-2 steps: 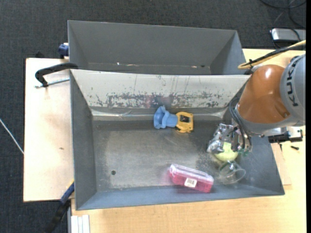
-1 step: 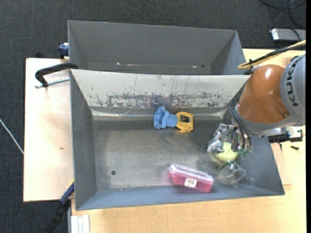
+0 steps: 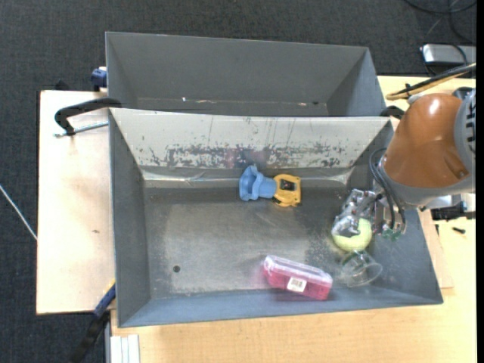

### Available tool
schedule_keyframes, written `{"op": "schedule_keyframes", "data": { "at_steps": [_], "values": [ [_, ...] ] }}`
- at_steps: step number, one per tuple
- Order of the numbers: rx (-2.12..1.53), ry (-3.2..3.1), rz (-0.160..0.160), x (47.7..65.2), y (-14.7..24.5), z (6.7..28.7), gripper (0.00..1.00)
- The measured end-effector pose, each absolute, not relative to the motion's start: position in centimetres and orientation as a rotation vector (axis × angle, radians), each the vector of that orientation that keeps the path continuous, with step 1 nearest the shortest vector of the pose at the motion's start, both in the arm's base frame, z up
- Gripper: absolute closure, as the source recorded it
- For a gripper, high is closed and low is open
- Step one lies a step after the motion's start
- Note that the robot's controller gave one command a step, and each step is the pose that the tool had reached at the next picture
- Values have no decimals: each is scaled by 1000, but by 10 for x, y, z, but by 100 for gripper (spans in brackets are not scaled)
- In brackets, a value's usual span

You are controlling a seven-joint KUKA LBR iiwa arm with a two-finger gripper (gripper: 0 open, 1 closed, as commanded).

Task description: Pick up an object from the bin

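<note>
My gripper (image 3: 357, 210) hangs low at the right side of the bin, below the orange cover. Directly under it, touching its lower end, is a small yellow-green ball (image 3: 352, 238). Whether the ball is held cannot be made out. A clear plastic cup (image 3: 361, 269) lies on its side just in front of the ball, near the bin's front right corner. A flat pink box with a white label (image 3: 297, 277) lies to the left of the cup, along the front wall.
A blue plastic figure (image 3: 253, 185) and a small yellow tape measure (image 3: 286, 190) lie side by side against the back wall, at mid width. The arm comes in over the bin's right rim.
</note>
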State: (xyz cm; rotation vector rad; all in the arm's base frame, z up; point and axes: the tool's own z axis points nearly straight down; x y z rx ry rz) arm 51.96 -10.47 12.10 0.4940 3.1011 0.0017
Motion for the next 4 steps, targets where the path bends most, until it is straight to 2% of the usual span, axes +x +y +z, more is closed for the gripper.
{"op": "schedule_keyframes", "data": {
  "at_steps": [1,2,3,4],
  "values": [
    [461,3101,0,527,-84,134,100],
    [493,3101,3,509,-78,133,100],
    [515,3094,1,518,-87,101,100],
    [518,3104,1,509,-83,91,100]
  ]
}}
